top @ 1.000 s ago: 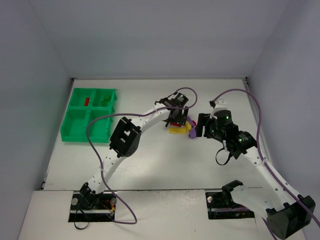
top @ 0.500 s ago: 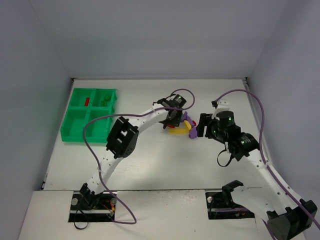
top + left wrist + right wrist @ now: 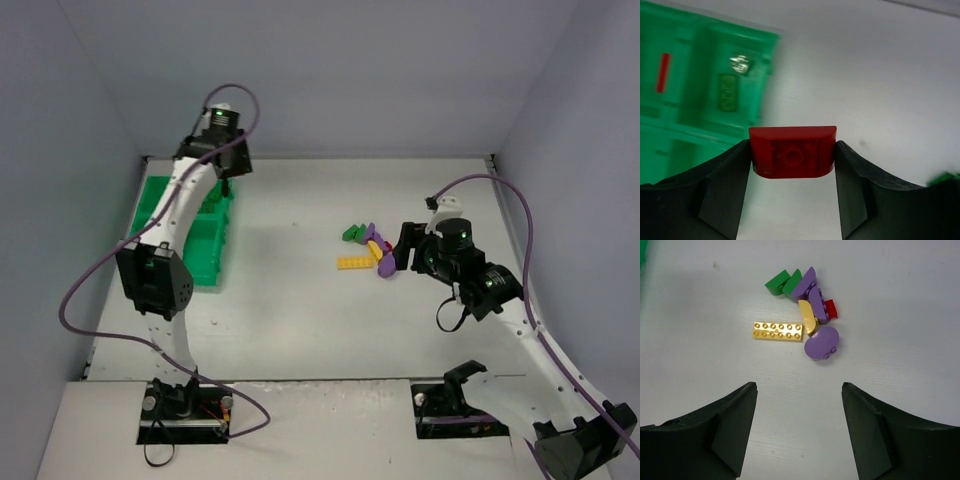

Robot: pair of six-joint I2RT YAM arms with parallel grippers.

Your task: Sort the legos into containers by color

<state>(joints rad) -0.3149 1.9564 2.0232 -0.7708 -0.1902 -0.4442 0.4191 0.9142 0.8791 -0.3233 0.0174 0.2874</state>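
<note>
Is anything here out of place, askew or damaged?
Nothing stands out. The tray sits flat, one red brick in one compartment, green bricks in the one beside it. The unsorted bricks lie in a loose heap on the table, none visibly broken. The left fingers hold a red piece squarely.

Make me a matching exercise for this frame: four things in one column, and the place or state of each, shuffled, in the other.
1. red brick
2. long yellow brick
3. right gripper
4. thin red piece

A. open, holding nothing, facing the loose pile
B. lying in a compartment of the green tray
C. flat on the table beside the pile
D. clamped in the left gripper

Pairs: 1-D, 2-C, 3-A, 4-B.
</note>
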